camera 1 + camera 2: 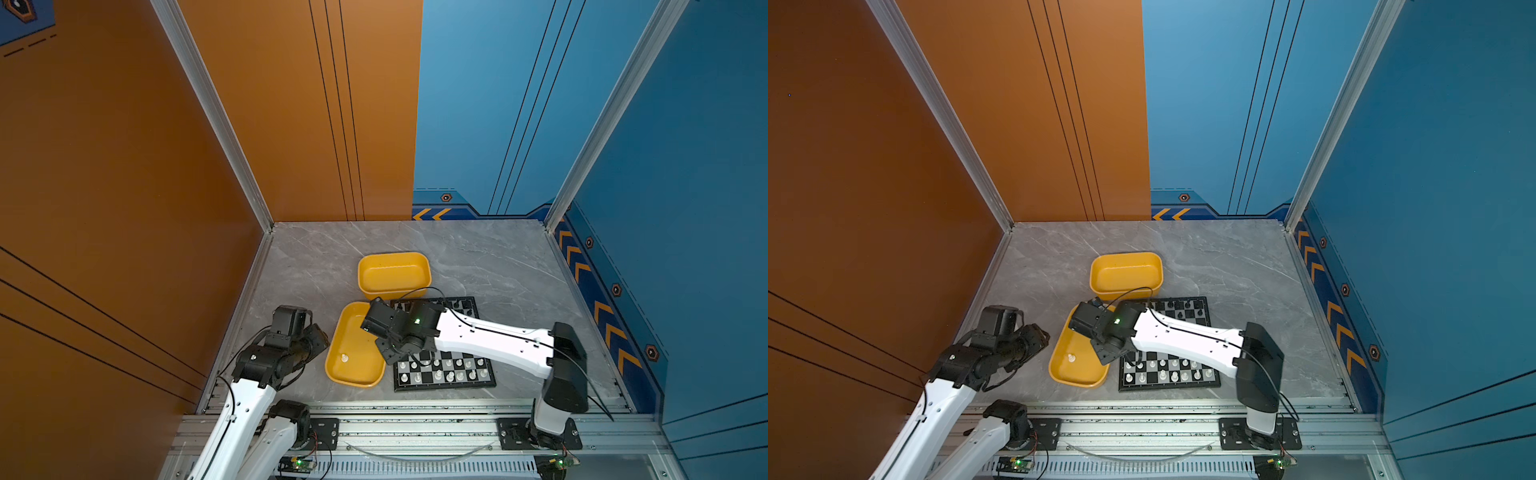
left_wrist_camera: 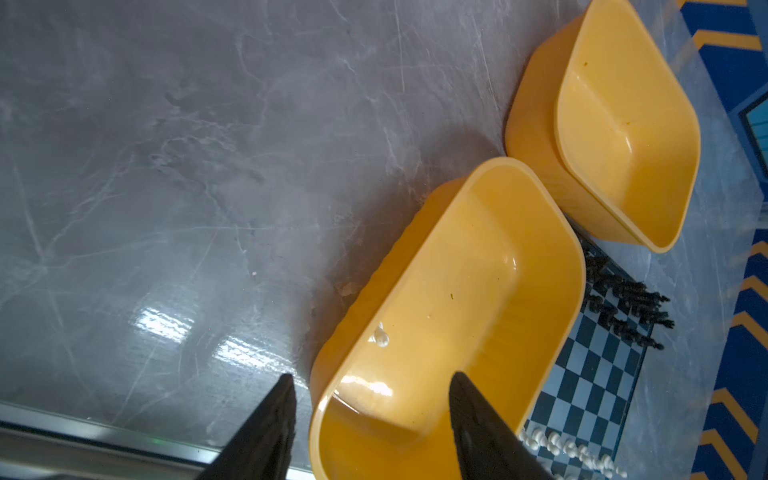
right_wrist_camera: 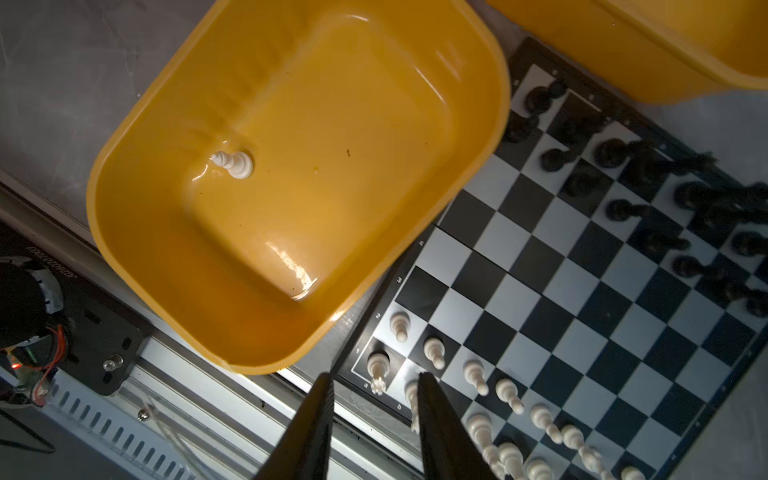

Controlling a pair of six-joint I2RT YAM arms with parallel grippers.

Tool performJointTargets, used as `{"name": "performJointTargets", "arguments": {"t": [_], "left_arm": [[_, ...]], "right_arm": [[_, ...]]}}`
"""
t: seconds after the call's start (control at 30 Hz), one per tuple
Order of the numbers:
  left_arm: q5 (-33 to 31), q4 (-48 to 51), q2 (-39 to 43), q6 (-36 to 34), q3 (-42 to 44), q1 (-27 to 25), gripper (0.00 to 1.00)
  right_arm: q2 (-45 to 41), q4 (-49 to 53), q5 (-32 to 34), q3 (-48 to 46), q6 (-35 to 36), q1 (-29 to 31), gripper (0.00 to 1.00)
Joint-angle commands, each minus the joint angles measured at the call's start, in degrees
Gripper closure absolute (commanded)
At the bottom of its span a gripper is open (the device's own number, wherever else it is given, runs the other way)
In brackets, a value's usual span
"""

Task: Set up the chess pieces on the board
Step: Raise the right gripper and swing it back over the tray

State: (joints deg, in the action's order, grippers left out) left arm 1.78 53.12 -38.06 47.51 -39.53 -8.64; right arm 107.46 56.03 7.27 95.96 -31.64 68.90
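In both top views your right arm lies across the board (image 1: 444, 387), its wrist over the seam where the near tray (image 1: 361, 376) meets it. The fingers are hidden beneath the wrist. One white piece (image 1: 344, 358) stands alone in that tray, off toward the left arm. The far tray (image 1: 394, 274) looks empty. Both arms crowd the same tray, so if both go for that piece they could collide.

From the left wrist, the left gripper (image 2: 370, 376) stands wide apart and empty, with one finger over the table (image 2: 166, 166) and the other over the near tray. The white piece sits just ahead of the fingertips. If you drop straight down from here, a finger likely strikes the rim and shoves the tray into the board.

From the right wrist, the right gripper (image 3: 375, 378) is parted with nothing clamped, hovering above the board's corner. A rook (image 3: 378, 368) stands under the gap, and another white man shows right against one finger's inner edge. If you swing toward the tray before lifting, you may topple them, and the white rows (image 3: 478, 376) stand close enough to fall in turn. The lone white piece is well ahead and to the side. It is small and round-based, so an off-centre pinch could flick it over. The tray sits hard against the board's edge, so a nudge could shake the black pieces (image 3: 648, 166).
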Motion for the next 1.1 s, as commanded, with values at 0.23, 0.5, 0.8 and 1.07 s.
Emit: {"name": "performJointTargets", "arguments": {"t": [0.23, 0.5, 0.8, 1.07], "left_arm": [[9.3, -5.3, -0.5, 6.2, 8.2, 10.0, 0.44], [6.6, -3.5, -4.0, 2.6, 3.1, 10.3, 0.44], [8.7, -5.3, -7.6, 2.0, 3.5, 11.9, 0.44], [15.9, -8.5, -11.9, -0.4, 3.2, 20.1, 0.46]], "right_arm": [[17.6, 0.8, -10.1, 18.4, 9.0, 0.6, 0.71], [25.3, -0.3, -13.8, 25.8, 10.2, 0.5, 0.71], [26.4, -5.5, -14.7, 24.8, 9.6, -0.1, 0.71], [27.1, -7.7, -15.2, 24.2, 8.9, -1.2, 0.69]]}}
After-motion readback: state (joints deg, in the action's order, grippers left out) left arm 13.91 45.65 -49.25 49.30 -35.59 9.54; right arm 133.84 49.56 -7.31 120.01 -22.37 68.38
